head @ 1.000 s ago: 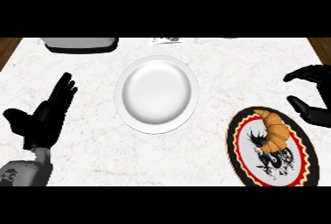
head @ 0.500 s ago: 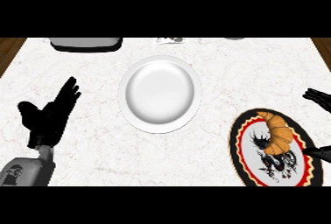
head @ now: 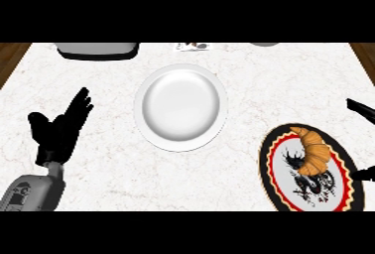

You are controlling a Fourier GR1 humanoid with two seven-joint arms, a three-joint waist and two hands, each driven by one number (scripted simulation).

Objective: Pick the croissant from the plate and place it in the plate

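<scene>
Now, nearest to you, at about 4 o'clock, the croissant lies on the patterned plate with the black and red rim, not yet lifted. Your right hand shows only as dark tips at the 3 o'clock edge; if it is spread or curled, I cannot tell. At 8 o'clock your left hand rests spread, fingers up, holding nothing. I judge the reach is the step now: you must bring the right hand over the croissant. Further, at centre, waits the white plate. The counter is pale marble; grey things stand at 12 o'clock.
</scene>
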